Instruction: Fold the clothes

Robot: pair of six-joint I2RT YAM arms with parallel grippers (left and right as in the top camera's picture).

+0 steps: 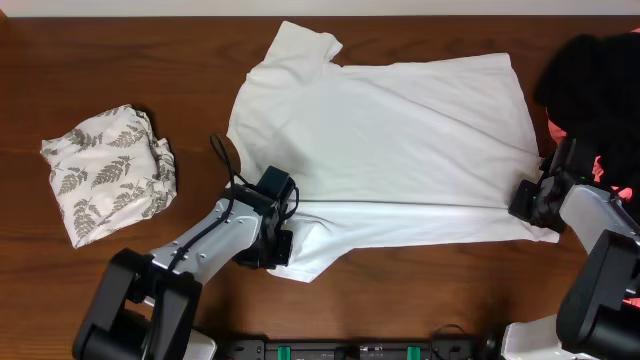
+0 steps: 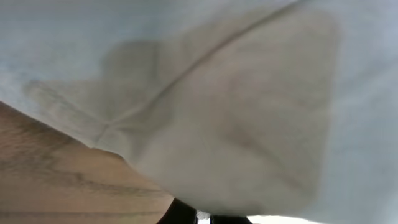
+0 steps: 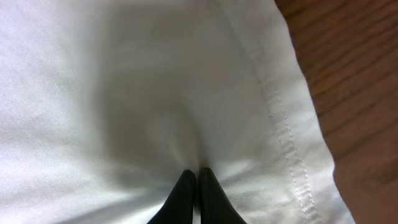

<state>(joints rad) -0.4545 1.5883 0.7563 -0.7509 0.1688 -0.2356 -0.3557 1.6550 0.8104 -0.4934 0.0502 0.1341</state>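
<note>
**white t-shirt spread flat, both end effectors pinching its near edge**

the white t-shirt [image 1: 400, 130] lies open across the middle and right of the surface [image 1: 100, 60], collar end to the left and hem to the right. the left end effector [image 1: 280, 245] is closed on cloth at the near sleeve [image 1: 315, 250]. the right end effector [image 1: 527, 203] is closed on the near right corner, just inside the stitched hem [image 3: 289, 143].

bare wood runs along the far left and below the leaf-print garment [image 1: 110, 170], which sits folded and well apart from the shirt. on the right, the black garment [image 1: 600, 70] and the coral-pink garment [image 1: 603, 165] crowd the shirt's edge.

only the right wrist view shows the fingertips [image 3: 186, 190] pressed together with fabric puckered at them. the left wrist view shows cloth draped close over the lens, with wood beneath.
</note>
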